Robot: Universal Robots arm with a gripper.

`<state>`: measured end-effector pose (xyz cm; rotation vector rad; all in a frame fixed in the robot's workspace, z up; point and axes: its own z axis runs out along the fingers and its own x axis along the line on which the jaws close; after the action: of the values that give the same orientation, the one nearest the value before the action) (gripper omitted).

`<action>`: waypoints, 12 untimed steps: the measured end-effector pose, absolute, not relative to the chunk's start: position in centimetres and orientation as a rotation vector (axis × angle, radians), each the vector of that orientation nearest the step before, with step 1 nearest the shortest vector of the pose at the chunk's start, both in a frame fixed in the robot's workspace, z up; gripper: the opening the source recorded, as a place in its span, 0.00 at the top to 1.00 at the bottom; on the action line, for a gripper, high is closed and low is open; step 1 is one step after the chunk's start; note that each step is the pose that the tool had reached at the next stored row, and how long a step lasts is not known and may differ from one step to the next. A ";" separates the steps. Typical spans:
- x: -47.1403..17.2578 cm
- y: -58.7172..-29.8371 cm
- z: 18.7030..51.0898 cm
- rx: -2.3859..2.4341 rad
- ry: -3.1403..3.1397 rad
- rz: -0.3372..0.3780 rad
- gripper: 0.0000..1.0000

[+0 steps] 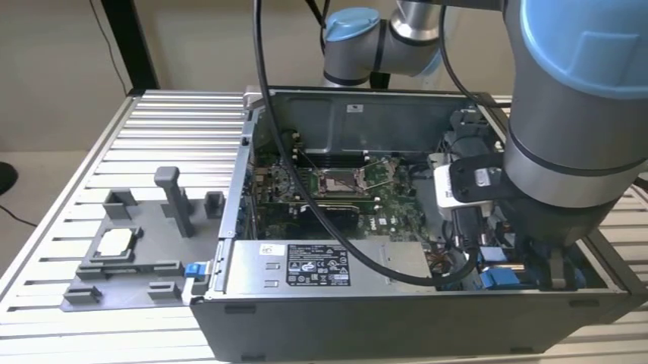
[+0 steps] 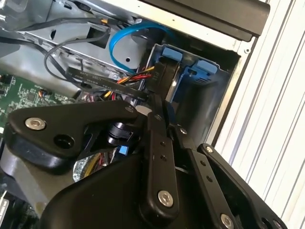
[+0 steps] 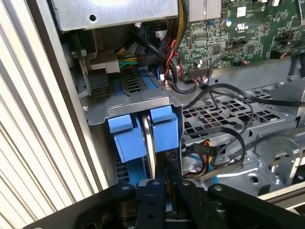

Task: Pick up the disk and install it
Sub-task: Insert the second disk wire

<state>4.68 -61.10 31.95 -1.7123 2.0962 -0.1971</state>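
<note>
With the gripper (image 3: 159,167) lowered into the case (image 1: 405,318) corner at the exterior view's right: fingers (image 3: 171,174) nearly closed on the disk (image 3: 149,138) edge, blue carrier tabs seated in the metal bay (image 3: 95,112), case wall close alongside, cables (image 3: 224,143) crowding opposite.

cables (image 3: 224,143) crowding bay (image 3: 138,107), disk (image 3: 149,138) inside

the disk (image 3: 149,136) sits mostly hidden inside its bay, only a thin edge showing.
</note>
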 end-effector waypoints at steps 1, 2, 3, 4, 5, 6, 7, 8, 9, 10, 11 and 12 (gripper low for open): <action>4.7 -60.9 31.9 -1.717 2.098 -0.205 1.00; 4.7 -60.7 31.9 -1.721 2.099 -0.213 1.00; 4.6 -60.5 31.9 -1.723 2.100 -0.218 1.00; 4.6 -60.2 32.0 -1.726 2.101 -0.223 1.00; 4.6 -60.0 32.0 -1.728 2.102 -0.226 1.00; 4.6 -59.8 32.1 -1.730 2.103 -0.229 1.00; 4.6 -59.6 32.1 -1.731 2.104 -0.230 1.00; 4.6 -59.4 32.2 -1.732 2.104 -0.232 1.00; 4.6 -59.2 32.2 -1.732 2.104 -0.233 1.00; 4.6 -59.0 32.3 -1.734 2.105 -0.235 1.00; 4.6 -59.0 32.3 -1.735 2.105 -0.236 1.00; 4.6 -59.6 32.3 -1.733 2.104 -0.232 1.00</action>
<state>4.63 -59.57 32.28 -1.7332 2.1040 -0.2322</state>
